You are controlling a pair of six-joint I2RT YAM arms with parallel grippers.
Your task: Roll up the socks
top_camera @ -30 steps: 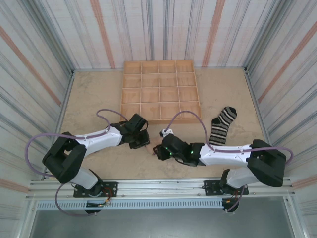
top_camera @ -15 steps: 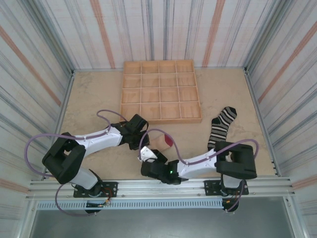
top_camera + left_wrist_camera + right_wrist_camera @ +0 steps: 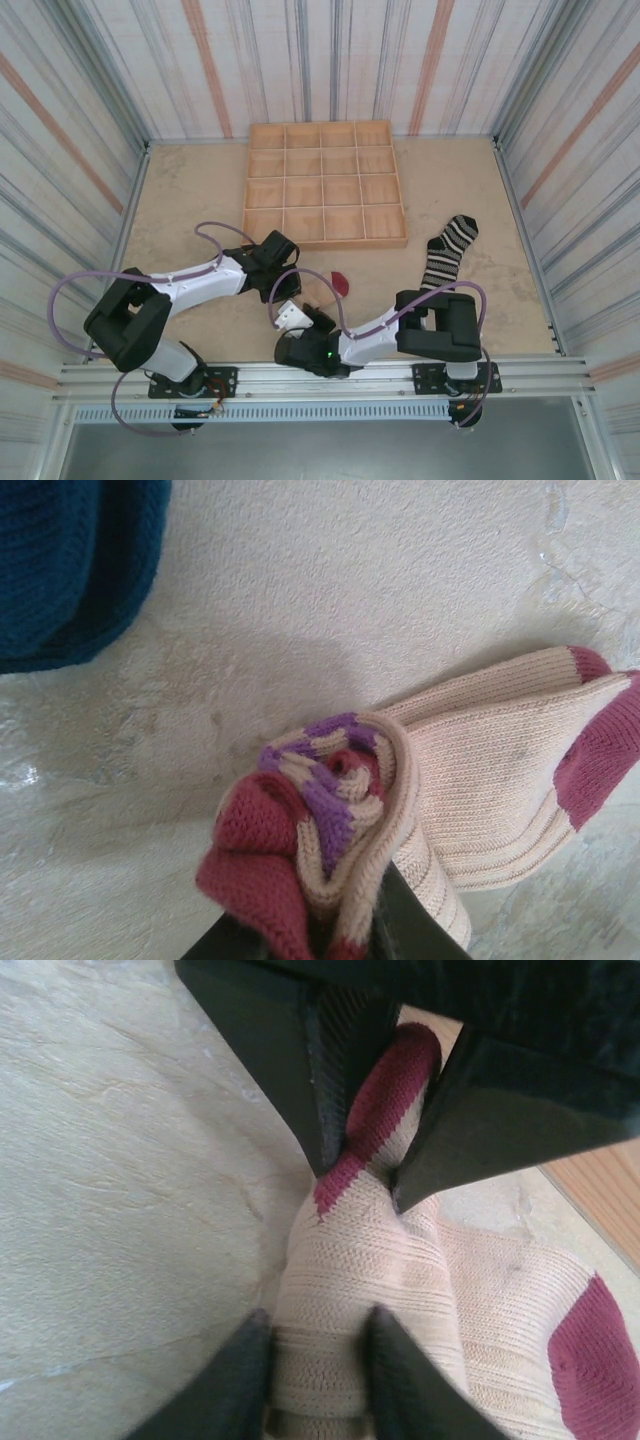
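Two claws are working on one sock just in front of the wooden tray (image 3: 325, 243). The left claw (image 3: 274, 264), sitting off the tray's near-left corner, is clamping shut on the rolled end of the peach sock (image 3: 480, 750). The dark-red and purple-striped knit is winding into a tight spiral at its fingers, and the pinch is probably stopping that coil from springing open. Some dark blue knit (image 3: 60, 570) is lying close to the roll; where it sits against the tray I cannot tell. The unrolled rest of the peach sock is lying flat on the table (image 3: 190, 200) in front of the tray's middle, with a dark-red patch showing. The right claw (image 3: 315, 1355) is reaching in from the side farther from the tray, its fingers squeezing the sock's cream body just beside the left claw's tips. This looks like a second hold for tightening or tucking the roll. The striped sock (image 3: 447, 252) is lying flat and untouched off the tray's near-right corner.
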